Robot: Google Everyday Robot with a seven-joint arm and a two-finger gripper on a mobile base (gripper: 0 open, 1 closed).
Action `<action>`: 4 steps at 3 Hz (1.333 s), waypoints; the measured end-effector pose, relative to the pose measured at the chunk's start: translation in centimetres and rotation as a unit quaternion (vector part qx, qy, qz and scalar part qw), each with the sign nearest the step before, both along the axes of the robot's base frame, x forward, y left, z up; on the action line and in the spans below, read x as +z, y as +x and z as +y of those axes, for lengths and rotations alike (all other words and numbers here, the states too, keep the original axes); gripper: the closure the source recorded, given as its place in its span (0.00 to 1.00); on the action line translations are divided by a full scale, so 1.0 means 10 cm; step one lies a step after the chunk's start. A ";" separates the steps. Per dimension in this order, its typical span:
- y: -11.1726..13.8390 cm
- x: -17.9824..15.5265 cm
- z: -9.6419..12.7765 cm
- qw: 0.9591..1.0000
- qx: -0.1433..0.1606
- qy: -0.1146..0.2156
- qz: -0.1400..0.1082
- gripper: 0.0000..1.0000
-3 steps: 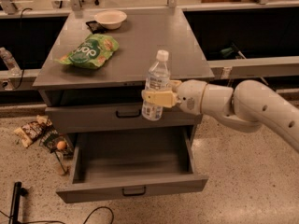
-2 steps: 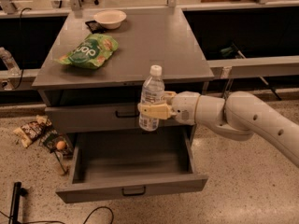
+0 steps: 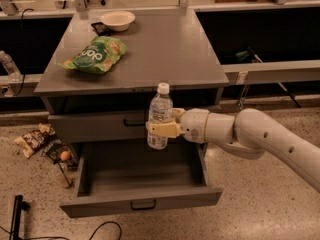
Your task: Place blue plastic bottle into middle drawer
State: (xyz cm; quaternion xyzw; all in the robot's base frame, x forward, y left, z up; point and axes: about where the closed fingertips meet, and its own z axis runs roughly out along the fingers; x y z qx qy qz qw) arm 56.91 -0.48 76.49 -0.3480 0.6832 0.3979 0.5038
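— Gripper (image 3: pixel 160 129) status?
— Mine's clamped round the bottle (image 3: pixel 160 109), upright, over the back of the open lower drawer (image 3: pixel 141 200). Placing step, I judge: lower it inside without clipping the closed front above, then release.

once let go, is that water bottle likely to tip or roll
Probably tips: the blue plastic bottle is tall and narrow, held upright by the gripper above the open middle drawer. Its round body would likely roll then.

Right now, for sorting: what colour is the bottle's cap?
White cap, camera view; gripper grips bottle over open drawer.
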 end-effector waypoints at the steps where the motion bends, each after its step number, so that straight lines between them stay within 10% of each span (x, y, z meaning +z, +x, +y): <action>1: -0.05 -0.15 0.01 1.000 -0.004 -0.003 0.016 1.00; 4: -0.27 -1.45 -0.43 0.997 -0.034 -0.074 -0.007 1.00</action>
